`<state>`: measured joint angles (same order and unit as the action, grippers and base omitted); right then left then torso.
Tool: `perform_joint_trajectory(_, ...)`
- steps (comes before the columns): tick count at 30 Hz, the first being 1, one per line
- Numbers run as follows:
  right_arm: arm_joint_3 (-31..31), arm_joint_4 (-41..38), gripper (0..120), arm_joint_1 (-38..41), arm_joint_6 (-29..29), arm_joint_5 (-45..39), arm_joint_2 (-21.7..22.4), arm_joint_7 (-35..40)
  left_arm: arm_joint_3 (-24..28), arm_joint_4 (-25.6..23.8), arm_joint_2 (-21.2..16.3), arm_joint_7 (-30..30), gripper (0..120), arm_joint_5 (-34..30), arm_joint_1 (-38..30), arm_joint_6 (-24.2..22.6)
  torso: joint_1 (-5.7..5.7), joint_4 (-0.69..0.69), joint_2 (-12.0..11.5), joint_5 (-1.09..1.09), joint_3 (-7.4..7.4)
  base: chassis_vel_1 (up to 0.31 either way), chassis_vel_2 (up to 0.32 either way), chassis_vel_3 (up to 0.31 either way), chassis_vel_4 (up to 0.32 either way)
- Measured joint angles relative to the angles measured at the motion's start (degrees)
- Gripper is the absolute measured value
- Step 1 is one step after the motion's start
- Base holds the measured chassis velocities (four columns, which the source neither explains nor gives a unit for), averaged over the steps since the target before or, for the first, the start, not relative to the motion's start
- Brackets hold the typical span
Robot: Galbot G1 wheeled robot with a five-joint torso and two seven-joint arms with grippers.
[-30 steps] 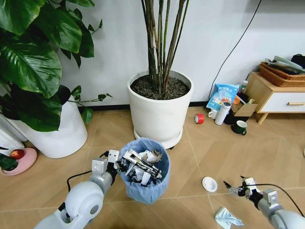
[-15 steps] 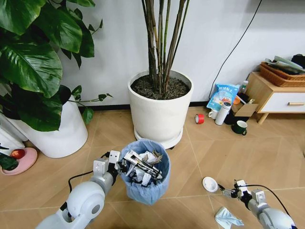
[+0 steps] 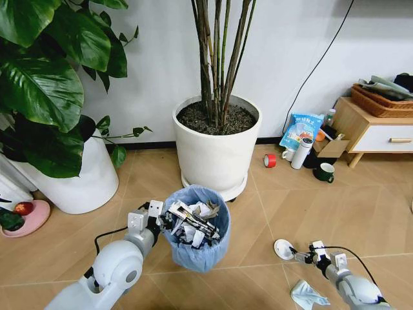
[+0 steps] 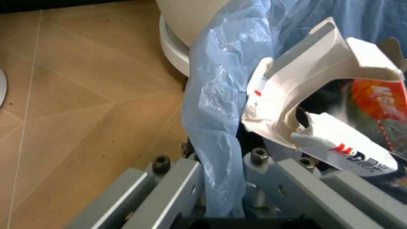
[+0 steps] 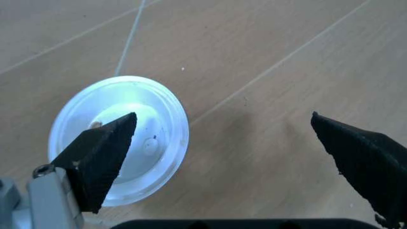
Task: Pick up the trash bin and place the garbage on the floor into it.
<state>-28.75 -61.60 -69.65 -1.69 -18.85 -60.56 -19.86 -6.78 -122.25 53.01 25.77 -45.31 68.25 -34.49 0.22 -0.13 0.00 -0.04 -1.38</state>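
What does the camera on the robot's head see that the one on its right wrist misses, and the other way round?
Head view alone: the left end effector clamped on the rim of the trash bin, already stuffed with wrappers, two big white planters, and a pale teal tissue on the floor. Right wrist view alone: the right end effector's two dark fingers spread wide, one over the disc. Both share the white round disc lying flat on the tan tiles, with the right end effector beside it.

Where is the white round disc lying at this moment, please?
In the head view the white round disc lies on the floor, right of the trash bin, just ahead of the open right hand.
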Motion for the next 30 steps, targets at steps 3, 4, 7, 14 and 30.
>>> perform_joint_trajectory(3,0.3,1.0,99,0.9,0.2,0.1,-0.3,0.0,0.0,0.1,0.0,0.0,0,-0.1,-0.2,0.0,0.0,0.0,0.0,0.01,0.0,0.0,0.0,0.0,0.0)
perform_joint_trajectory(4,0.6,1.2,99,1.2,0.3,0.2,-0.5,0.0,0.0,0.2,0.0,0.0,0,-0.1,-0.3,0.0,0.0,0.0,0.0,0.0,0.0,0.0,0.0,0.0,0.0)
perform_joint_trajectory(7,0.9,1.8,97,1.7,0.3,0.3,-0.9,0.0,0.0,0.3,0.0,-0.1,0,-0.2,-0.6,0.0,0.0,0.0,0.0,-0.02,0.0,0.0,0.0,0.0,0.0)
perform_joint_trajectory(14,1.3,4.4,86,3.6,0.9,1.7,-2.5,0.0,0.1,0.9,0.1,-0.1,0,-0.5,-1.6,0.0,0.0,0.0,0.0,0.0,0.0,0.0,0.0,0.0,0.0)
perform_joint_trajectory(30,1.0,7.2,58,4.5,2.1,2.5,-3.7,-1.5,0.5,1.6,0.1,-0.3,0,-0.9,-2.8,0.0,0.0,-0.01,0.0,-0.02,0.01,0.0,0.0,0.0,0.0)
